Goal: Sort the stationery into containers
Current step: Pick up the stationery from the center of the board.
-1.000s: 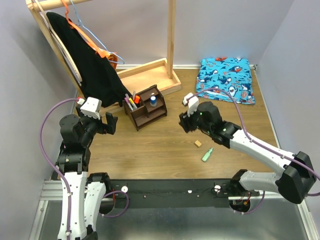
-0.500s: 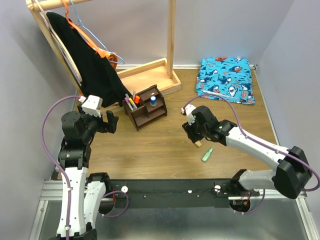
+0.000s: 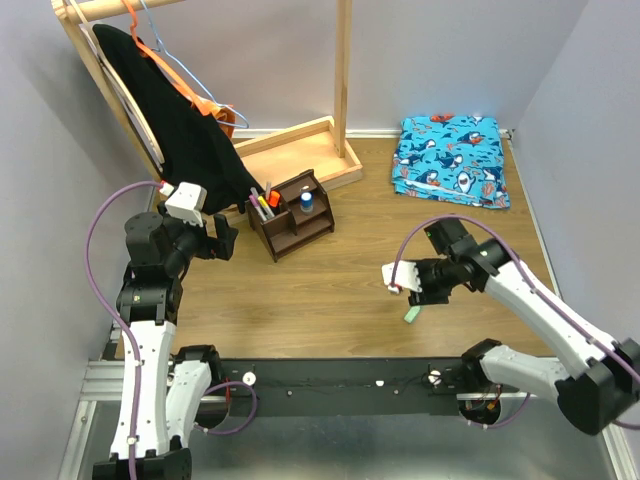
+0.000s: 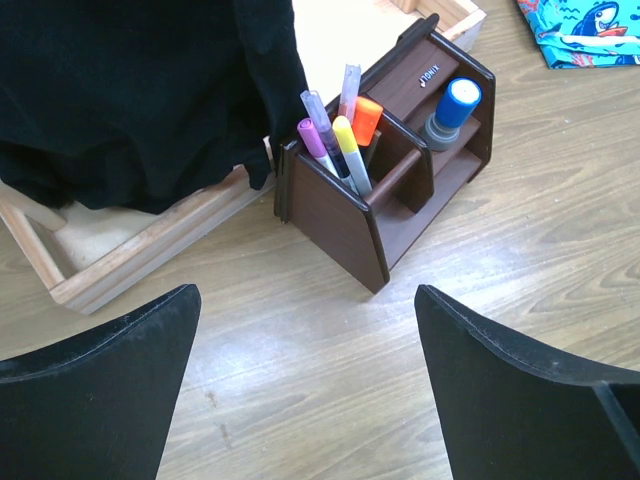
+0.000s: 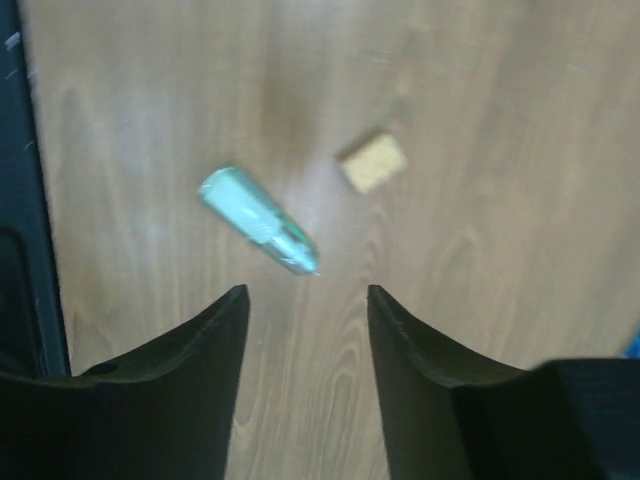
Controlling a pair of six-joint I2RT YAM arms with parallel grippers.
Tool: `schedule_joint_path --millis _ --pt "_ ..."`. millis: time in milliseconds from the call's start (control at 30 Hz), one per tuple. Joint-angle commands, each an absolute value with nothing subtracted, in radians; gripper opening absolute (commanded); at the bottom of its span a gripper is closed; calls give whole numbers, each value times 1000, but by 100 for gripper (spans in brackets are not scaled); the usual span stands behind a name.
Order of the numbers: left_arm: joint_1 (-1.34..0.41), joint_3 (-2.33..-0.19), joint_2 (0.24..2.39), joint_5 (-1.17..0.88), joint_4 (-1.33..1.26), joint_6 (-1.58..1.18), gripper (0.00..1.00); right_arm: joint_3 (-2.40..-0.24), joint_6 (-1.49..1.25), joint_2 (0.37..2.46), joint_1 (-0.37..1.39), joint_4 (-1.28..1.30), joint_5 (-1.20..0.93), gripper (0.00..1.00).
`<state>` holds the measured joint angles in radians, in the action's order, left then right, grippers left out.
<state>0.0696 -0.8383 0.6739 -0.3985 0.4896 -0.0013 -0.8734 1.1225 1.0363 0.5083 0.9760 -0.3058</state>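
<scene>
The dark brown organiser stands left of centre; the left wrist view shows it holding pink, yellow, orange-capped and purple-grey pens, and a blue-topped tube. The mint-green highlighter lies on the table near the front. In the right wrist view it lies beside the tan eraser cube. My right gripper hovers open and empty just above them. My left gripper is open and empty, left of the organiser.
A pale wooden rack frame with a black garment and an orange hanger stands behind the organiser. A blue shark-print cloth lies at the back right. A black rail runs along the near edge.
My right arm has swung away from the organiser, right and toward the front, and its gripper now points down over the highlighter and eraser. The left gripper has barely shifted.
</scene>
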Motion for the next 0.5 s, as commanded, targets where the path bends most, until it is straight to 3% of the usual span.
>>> schedule_joint_path --millis 0,467 --pt "64 -871 678 -405 463 -5 98 -871 1498 1155 505 1178 -443 55" --pt "67 -896 684 -361 517 44 98 -762 1620 1262 480 1108 -365 55"
